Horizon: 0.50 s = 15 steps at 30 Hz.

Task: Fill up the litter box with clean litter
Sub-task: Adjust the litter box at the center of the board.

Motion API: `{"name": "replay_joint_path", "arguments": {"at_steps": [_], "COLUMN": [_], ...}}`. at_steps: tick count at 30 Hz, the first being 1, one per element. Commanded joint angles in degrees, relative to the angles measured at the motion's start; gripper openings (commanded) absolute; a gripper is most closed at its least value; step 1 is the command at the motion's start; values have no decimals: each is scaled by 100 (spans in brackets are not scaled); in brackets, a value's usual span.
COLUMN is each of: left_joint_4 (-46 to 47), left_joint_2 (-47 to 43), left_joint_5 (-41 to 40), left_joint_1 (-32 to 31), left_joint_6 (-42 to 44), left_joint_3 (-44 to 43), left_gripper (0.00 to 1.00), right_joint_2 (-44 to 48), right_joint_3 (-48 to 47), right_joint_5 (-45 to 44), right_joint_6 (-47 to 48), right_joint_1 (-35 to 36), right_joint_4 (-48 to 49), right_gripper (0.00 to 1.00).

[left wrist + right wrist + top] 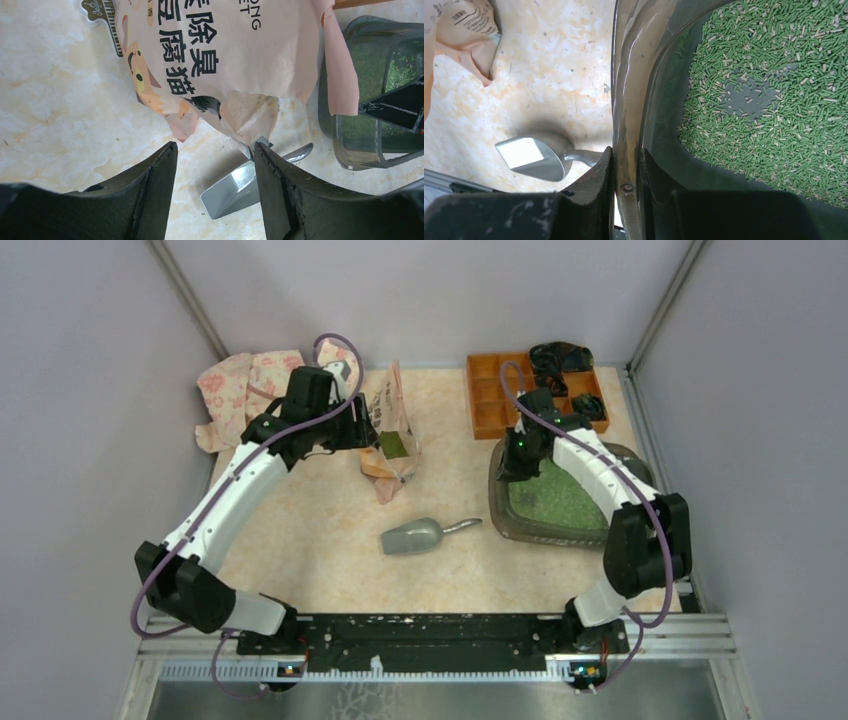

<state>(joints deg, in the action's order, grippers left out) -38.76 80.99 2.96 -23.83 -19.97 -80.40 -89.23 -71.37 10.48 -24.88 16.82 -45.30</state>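
Surface (300, 550): pale marbled top, grey walls behind.
Litter box (530, 532): large dark grey-green rounded plastic tray, on the right.
Clean litter (774, 75): tiny green granules inside it, one bare patch.
Right jaws: clenched on the tray's left rim.
Left jaws: released, empty, above pink printed bag (225, 55).

Lab robot cell. Blank grey panel walls (90, 360) on aluminium posts (190, 298) stand beyond and outboard of the left gripper (215, 145) and right gripper (626, 150). Marble-print tabletop (300, 540) lies beneath them, slotted mounting rail (690, 635) behind, at the arm bases.
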Motion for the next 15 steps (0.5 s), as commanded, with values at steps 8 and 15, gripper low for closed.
{"name": "replay_joint_path", "arguments": {"at_steps": [8, 15], "left_joint_4": [126, 178], "left_joint_2": [-247, -201], "left_joint_5": [137, 219], "left_joint_1": [29, 28], "left_joint_6": [-59, -95], "left_joint_3": [43, 56], "left_gripper": [64, 64], "right_joint_2": [-57, -15], "right_joint_3": [-149, -313], "right_joint_5": [-334, -739], "right_joint_6": [-729, -730], "right_joint_1": [-299, -359], "right_joint_4": [397, 144], "right_gripper": [0, 0]}}
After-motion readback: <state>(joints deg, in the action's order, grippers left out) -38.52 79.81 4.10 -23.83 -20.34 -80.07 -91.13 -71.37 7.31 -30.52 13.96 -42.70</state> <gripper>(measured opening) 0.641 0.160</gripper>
